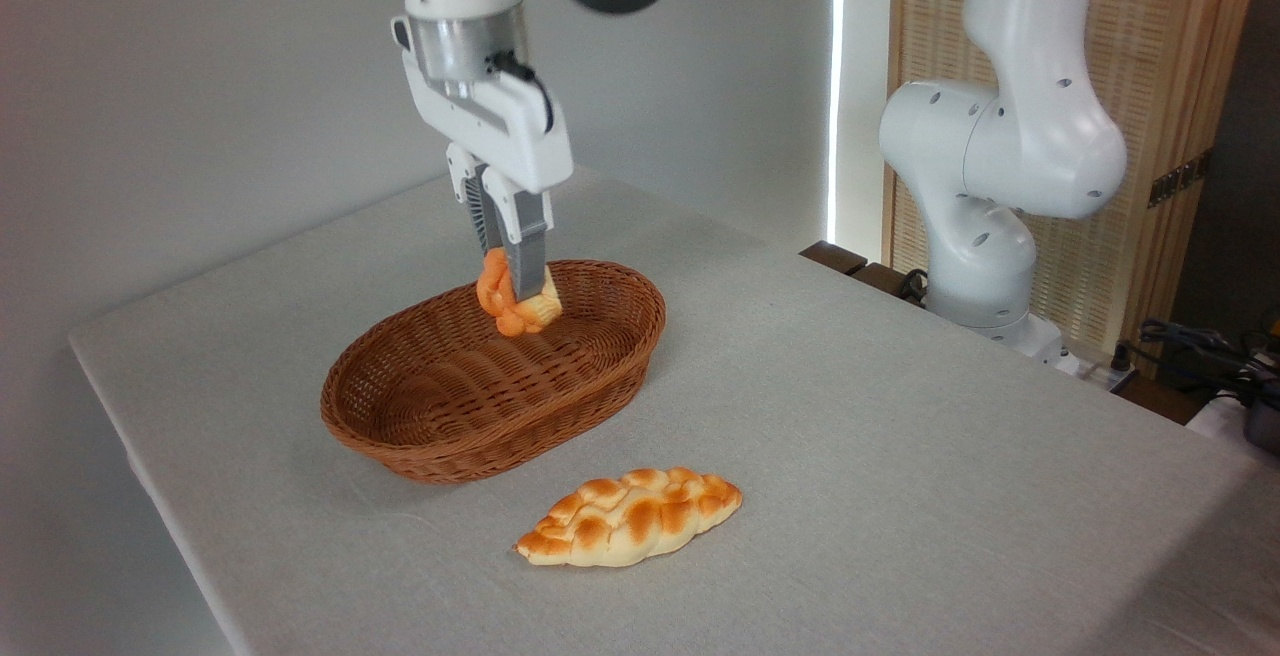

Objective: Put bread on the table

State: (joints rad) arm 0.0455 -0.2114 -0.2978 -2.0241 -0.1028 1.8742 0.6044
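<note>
The bread (512, 309), a small orange-brown knotted roll with a cream side, hangs just above the far end of the brown wicker basket (440, 431). My gripper (513, 281) points straight down and is shut on the roll, its grey fingers (527, 261) covering the roll's upper middle. The roll looks clear of the basket floor, near the far rim. The table (900, 456) is covered in light grey cloth and spreads all around the basket.
A long braided loaf (630, 517), cream with golden patches, lies on the cloth in front of the basket. The arm's white base (985, 236) stands off the table's right rear edge, with cables (1200, 346) beside it. A wall runs behind.
</note>
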